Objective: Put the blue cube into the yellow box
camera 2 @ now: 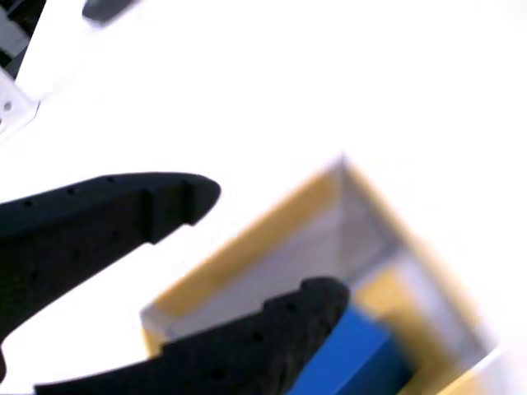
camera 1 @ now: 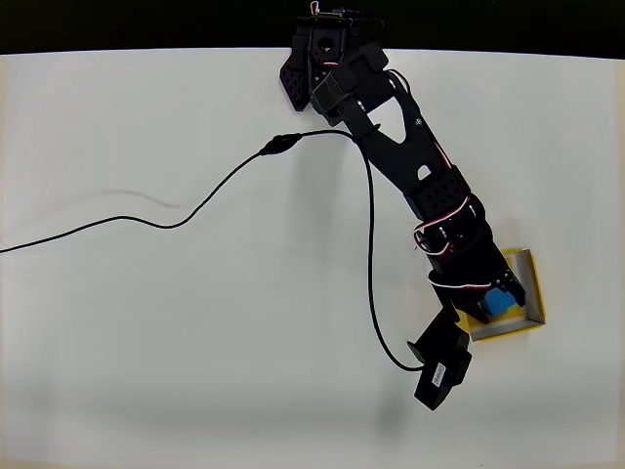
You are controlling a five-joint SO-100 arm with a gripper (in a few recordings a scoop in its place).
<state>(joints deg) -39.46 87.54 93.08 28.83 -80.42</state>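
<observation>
The yellow box (camera 1: 533,289) lies on the white table at the right in the overhead view, partly under my wrist. The blue cube (camera 1: 502,306) rests inside it on the yellow floor. My gripper (camera 1: 496,290) hangs over the box's left part, just above the cube. In the wrist view my gripper (camera 2: 268,245) is open, and between the two black fingers I see only table and the box (camera 2: 362,216) wall. The blue cube (camera 2: 358,354) lies past the lower finger (camera 2: 272,329), on its outer side and partly hidden by it.
A black cable (camera 1: 195,210) runs from the left edge across the table and loops down to the wrist camera block (camera 1: 442,363). The arm's base (camera 1: 327,59) stands at the table's far edge. Bare white table lies left of and below the box.
</observation>
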